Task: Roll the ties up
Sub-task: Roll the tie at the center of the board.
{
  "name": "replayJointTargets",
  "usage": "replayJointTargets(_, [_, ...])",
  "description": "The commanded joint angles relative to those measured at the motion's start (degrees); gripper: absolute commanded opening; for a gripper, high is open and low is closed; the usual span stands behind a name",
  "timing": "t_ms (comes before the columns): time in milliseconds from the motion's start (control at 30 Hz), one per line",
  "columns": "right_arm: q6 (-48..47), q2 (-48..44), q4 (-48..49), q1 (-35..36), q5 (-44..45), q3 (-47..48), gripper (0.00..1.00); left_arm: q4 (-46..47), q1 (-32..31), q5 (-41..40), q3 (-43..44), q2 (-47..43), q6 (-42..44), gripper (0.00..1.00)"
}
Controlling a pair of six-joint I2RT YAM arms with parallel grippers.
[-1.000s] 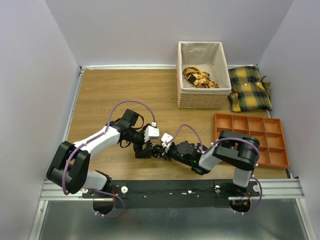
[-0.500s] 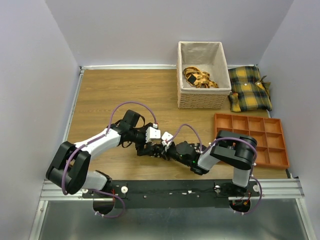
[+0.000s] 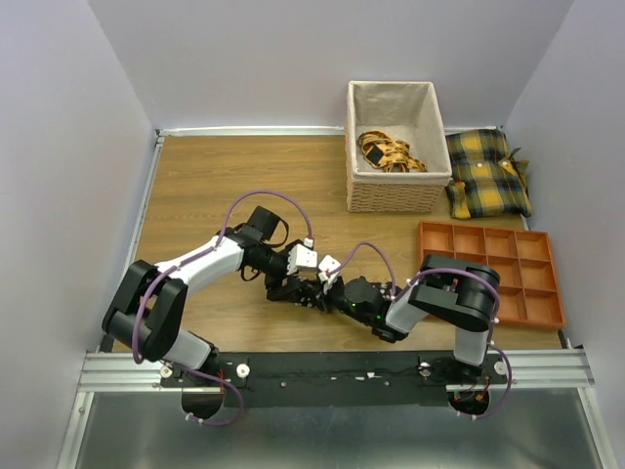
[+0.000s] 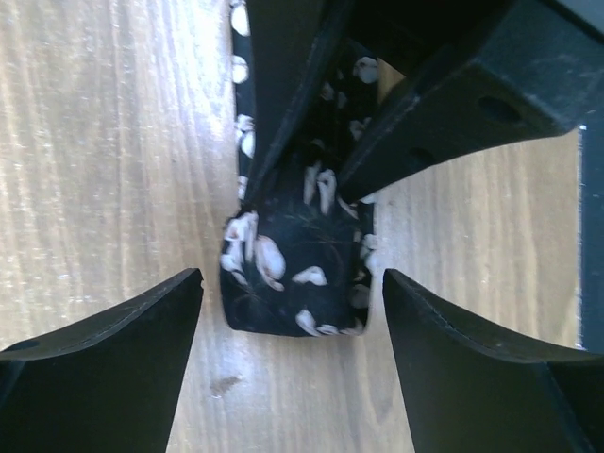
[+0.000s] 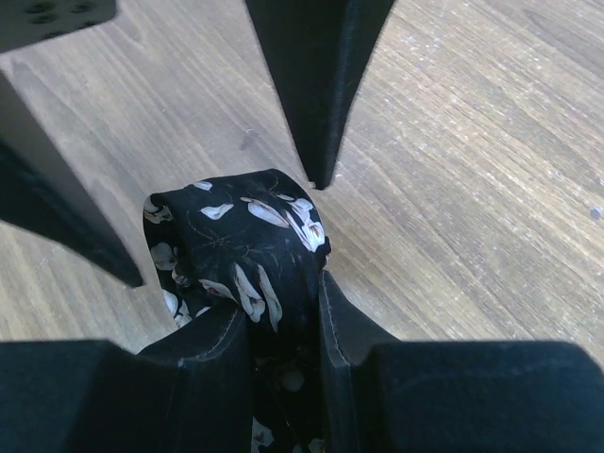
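Observation:
A black tie (image 5: 236, 236) with small white flowers lies stretched out on the wooden table with only its end folded over. My right gripper (image 5: 283, 316) is shut on it, one finger on each side of the fabric. My left gripper (image 4: 293, 278) faces it with jaws open, and its fingertips (image 4: 184, 293) stand on either side of the folded end (image 4: 297, 274) without touching it. From above, the two grippers meet at the table's near middle, left gripper (image 3: 289, 286) against right gripper (image 3: 312, 293), and the tie is mostly hidden between them.
A wicker basket (image 3: 395, 193) holding yellow-orange patterned fabric stands at the back right. Beside it lie yellow-and-black plaid cushions (image 3: 488, 174). An orange compartment tray (image 3: 491, 276) sits at the right, close to the right arm.
The left arm has swung its elbow in and its wrist slightly right, toward the right gripper. The right arm and the tie stay where they were.

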Motion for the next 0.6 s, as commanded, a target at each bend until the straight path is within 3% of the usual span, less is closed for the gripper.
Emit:
replayJointTargets(0, [-4.8, 2.8, -12.1, 1.7, 1.2, 4.4, 0.01, -8.5, -6.8, -0.9, 2.3, 1.9, 1.2, 0.88])
replayJointTargets(100, [-3.9, 2.8, -10.1, 1.5, 2.5, 3.6, 0.01, -4.4, -5.2, -2.7, -1.4, -1.9, -1.4, 0.93])
replayJointTargets(167, [-3.3, 2.7, -5.2, 1.6, 3.4, 1.7, 0.01, 5.3, -5.2, -7.2, -3.5, -2.5, -11.3, 0.92])
replayJointTargets(267, [-2.4, 2.1, 0.4, 1.8, 7.1, -0.7, 0.01, 10.4, -4.3, -9.2, -2.5, -1.0, -19.1, 0.89])
replayJointTargets(333, [-2.4, 1.8, 2.4, 1.8, 5.8, -2.7, 0.01, 9.7, 1.8, -3.1, -2.7, -2.9, -16.9, 0.89])
replayJointTargets(400, [-2.9, 2.1, 4.3, 1.8, 3.2, -3.6, 0.01, 9.5, 6.5, 3.3, -4.5, -5.6, -8.3, 0.90])
replayJointTargets(467, [-2.6, 3.1, 4.7, 1.8, 0.8, -3.8, 0.01, 8.9, 7.1, 3.8, -6.3, -8.6, -0.5, 0.91])
replayJointTargets(500, [-2.7, 3.5, 5.2, 1.8, 0.1, -4.0, 0.01, 7.8, 7.6, 7.0, -6.7, -9.0, 9.2, 0.91])
replayJointTargets(567, [-2.4, 4.4, 6.3, 1.8, -0.4, -4.6, 0.01, 6.5, 8.9, 9.2, -6.2, -8.1, 12.5, 0.92])
